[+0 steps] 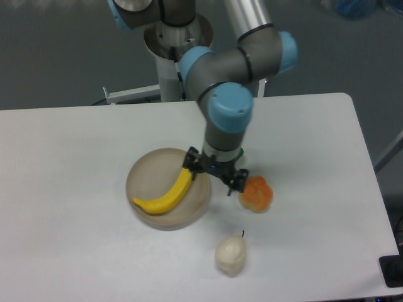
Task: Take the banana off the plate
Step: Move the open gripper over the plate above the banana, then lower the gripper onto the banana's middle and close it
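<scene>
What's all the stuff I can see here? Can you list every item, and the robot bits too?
table: one, white, fills the lower view
plate: one, beige-tan, left of centre on the table
banana: one, bright yellow, lying on the plate
orange lobed fruit: one, orange, right of the plate
pear: one, whitish, near the front edge
pedestal: one, white and grey, behind the table
arm: one, grey with light-blue caps, reaching over the plate's right edge
claw: one, black, above the banana's upper tip, hiding what is behind it
</scene>
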Available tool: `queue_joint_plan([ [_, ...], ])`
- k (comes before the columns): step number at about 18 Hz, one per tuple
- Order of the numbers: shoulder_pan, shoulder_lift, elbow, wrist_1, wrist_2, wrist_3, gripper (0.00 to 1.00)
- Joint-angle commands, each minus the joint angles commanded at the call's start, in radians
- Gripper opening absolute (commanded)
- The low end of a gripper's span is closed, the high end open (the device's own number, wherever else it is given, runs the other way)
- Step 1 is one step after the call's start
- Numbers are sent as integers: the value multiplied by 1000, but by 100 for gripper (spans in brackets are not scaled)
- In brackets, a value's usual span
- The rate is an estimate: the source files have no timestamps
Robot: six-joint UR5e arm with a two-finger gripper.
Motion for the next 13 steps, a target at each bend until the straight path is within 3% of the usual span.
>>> queue_joint_plan([
  [3,-12,3,-46,15,0,-14,100],
  [7,-34,2,-101,95,2,-40,100],
  [13,-55,-15,-114,107,15,-52,100],
])
